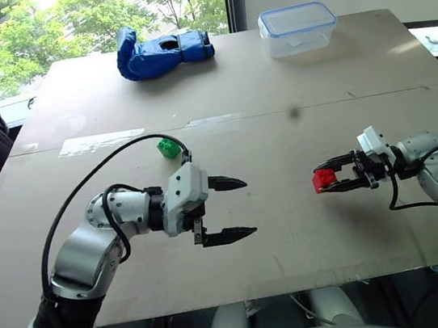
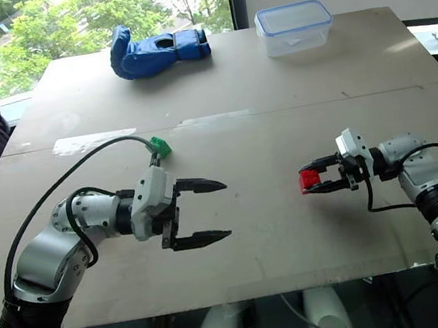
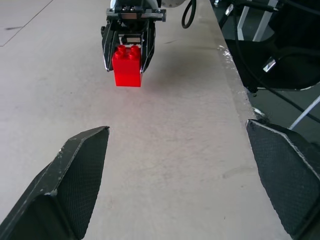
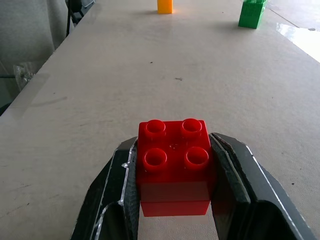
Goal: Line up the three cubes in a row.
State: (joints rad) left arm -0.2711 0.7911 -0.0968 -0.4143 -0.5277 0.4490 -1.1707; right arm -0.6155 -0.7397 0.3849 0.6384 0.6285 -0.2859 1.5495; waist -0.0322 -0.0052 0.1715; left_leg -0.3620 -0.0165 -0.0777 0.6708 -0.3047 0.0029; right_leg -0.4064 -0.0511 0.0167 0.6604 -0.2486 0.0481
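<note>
The right gripper (image 1: 323,181) clamps the red cube (image 4: 175,165) between its fingers, studs up, presumably to carry it toward the green cube (image 1: 168,146) and yellow cube (image 4: 164,6) far ahead on the worktop (image 1: 278,123). The left gripper (image 1: 233,208) hangs spread wide, holding nothing.

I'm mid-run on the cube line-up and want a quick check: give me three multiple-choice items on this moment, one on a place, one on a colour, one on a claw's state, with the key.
1. Where is the green cube?
A. On the table beyond the left arm
B. Inside the clear container
C. On the blue glove

2. What colour is the cube in the right claw?
A. Yellow
B. Green
C. Red

3. How is the left claw?
A. Shut on a cube
B. Open, holding nothing
C. Shut and empty

Key: 1 A, it sits on the bare table behind the wrist. 2 C, the red cube is clamped between the fingers. 3 B, its fingers stand wide apart over bare board.
</note>
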